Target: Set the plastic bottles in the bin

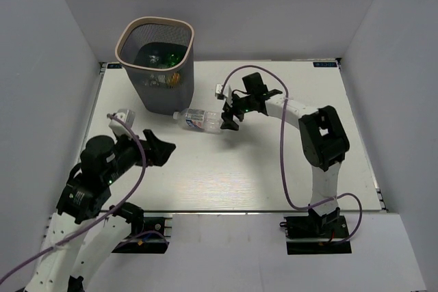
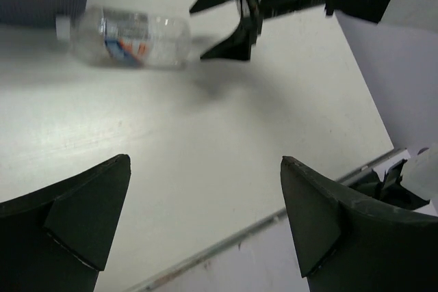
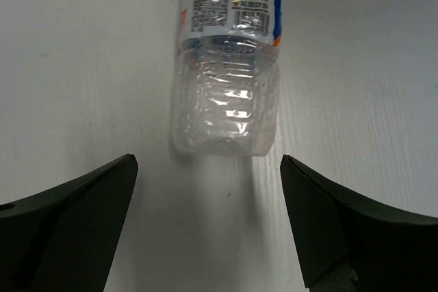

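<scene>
One clear plastic bottle (image 1: 198, 119) with a blue and orange label and a white cap lies on its side on the white table, cap toward the bin. My right gripper (image 1: 230, 115) is open just past the bottle's base, not touching it. From the right wrist, the bottle's (image 3: 229, 73) base lies just ahead of the open right gripper (image 3: 209, 165). The dark mesh bin (image 1: 164, 90) stands at the back left with green bottles (image 1: 159, 55) inside. My left gripper (image 1: 161, 150) hangs open and empty over the front left. The left wrist view shows the bottle (image 2: 130, 35) far ahead of the left gripper (image 2: 205, 169).
Grey walls close in the table at the back and both sides. The table's front edge (image 2: 226, 241) runs just below my left gripper. A purple cable (image 1: 284, 162) loops beside the right arm. The right gripper (image 2: 229, 15) appears in the left wrist view next to the bottle.
</scene>
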Controlling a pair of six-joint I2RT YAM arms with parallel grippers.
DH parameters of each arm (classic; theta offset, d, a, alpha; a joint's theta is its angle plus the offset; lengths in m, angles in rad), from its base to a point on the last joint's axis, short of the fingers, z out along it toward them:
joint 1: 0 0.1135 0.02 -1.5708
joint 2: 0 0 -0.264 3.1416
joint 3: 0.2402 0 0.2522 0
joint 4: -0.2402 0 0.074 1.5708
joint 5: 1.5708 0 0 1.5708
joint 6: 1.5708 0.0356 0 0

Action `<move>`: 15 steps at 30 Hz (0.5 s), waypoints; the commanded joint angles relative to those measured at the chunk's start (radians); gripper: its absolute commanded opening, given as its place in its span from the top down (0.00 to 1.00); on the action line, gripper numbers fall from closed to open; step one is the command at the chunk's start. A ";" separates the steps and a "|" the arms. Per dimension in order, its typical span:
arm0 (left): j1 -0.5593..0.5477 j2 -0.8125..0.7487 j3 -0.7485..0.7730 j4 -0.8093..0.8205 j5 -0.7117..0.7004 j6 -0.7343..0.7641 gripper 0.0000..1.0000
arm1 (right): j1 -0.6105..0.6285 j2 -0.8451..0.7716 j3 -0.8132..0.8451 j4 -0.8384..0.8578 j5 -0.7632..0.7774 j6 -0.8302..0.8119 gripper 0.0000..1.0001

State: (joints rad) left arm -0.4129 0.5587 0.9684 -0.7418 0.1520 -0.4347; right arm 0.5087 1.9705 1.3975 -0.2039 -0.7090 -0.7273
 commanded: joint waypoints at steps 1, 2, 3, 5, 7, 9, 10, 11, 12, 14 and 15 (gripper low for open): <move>0.016 -0.091 -0.077 -0.096 0.011 -0.096 0.00 | 0.020 0.046 0.083 0.050 0.084 0.014 0.10; 0.016 -0.101 -0.101 -0.096 0.011 -0.096 0.00 | 0.021 0.059 0.081 0.069 0.094 0.017 0.10; 0.016 -0.102 -0.102 -0.096 0.011 -0.107 0.00 | 0.028 0.073 0.090 0.066 0.106 0.017 0.10; 0.016 -0.102 -0.125 -0.096 0.011 -0.107 0.00 | 0.028 0.111 0.130 0.019 0.097 0.022 0.10; 0.016 -0.082 -0.125 -0.087 0.011 -0.098 0.00 | 0.036 0.125 0.141 0.000 0.097 0.022 0.10; 0.016 -0.043 -0.125 -0.087 0.011 -0.062 0.00 | 0.043 0.146 0.149 0.000 0.094 0.023 0.10; 0.016 -0.031 -0.125 -0.076 0.011 -0.062 0.00 | 0.051 0.154 0.152 0.004 0.091 0.025 0.10; 0.016 -0.022 -0.135 -0.061 0.011 -0.050 0.00 | 0.051 0.163 0.158 0.003 0.092 0.032 0.10; 0.016 -0.013 -0.135 -0.051 0.020 -0.050 0.00 | 0.057 0.177 0.164 0.018 0.097 0.045 0.10; 0.016 0.000 -0.158 -0.038 0.020 -0.050 0.00 | 0.068 0.202 0.181 0.037 0.121 0.060 0.10; 0.007 0.000 -0.158 -0.037 0.020 -0.050 0.00 | 0.073 0.215 0.190 0.043 0.132 0.081 0.10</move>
State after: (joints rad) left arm -0.4023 0.5526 0.8280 -0.8093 0.1574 -0.4999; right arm 0.5625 2.1540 1.5341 -0.1825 -0.6022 -0.6865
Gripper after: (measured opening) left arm 0.998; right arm 0.905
